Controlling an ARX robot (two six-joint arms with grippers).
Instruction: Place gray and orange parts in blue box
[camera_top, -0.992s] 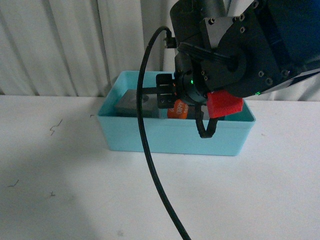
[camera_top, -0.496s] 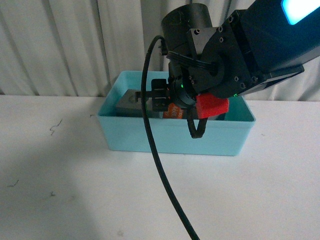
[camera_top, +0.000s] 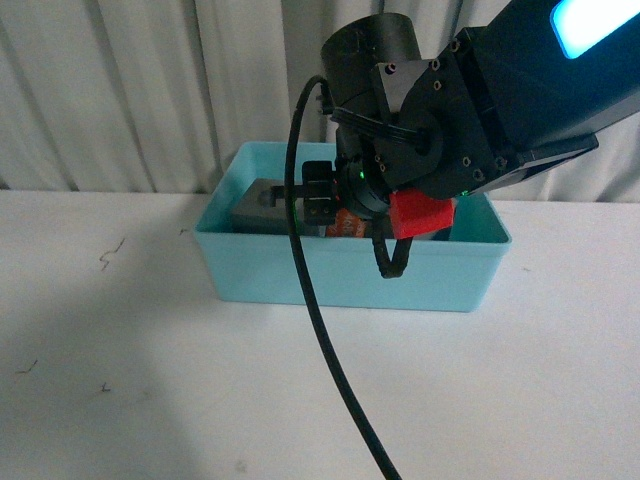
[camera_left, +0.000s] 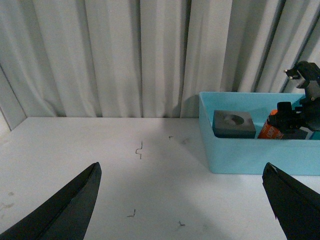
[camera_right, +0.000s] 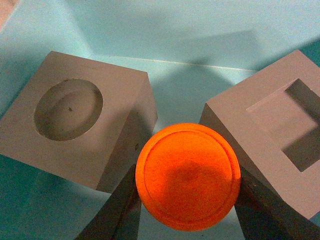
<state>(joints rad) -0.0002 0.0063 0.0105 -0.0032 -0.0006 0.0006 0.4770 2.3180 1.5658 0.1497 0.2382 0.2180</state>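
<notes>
The white surface is seen in the front view with pleated pale curtains behind it, and the wide, shallow turquoise-blue plastic box stands on it toward the back. Much of that view is taken up by the black right arm, which reaches over the box, with a red block on its underside and a thick black cable looping down in front of the box wall. The box contents are largely hidden there by the arm; only a part of one gray cube and a sliver of orange are made out. The interior is shown plainly by the right wrist view: the matte gray cube with a round recess and the matte gray cube with a rectangular slot rest on the box floor, well inside its walls, and the small orange cylinder is seen end-on between them, gripped by the two dark fingers of the right hand. In the left wrist view the left hand is held wide open above the surface, well apart from the box, with small dark scraps lying on the surface between.
</notes>
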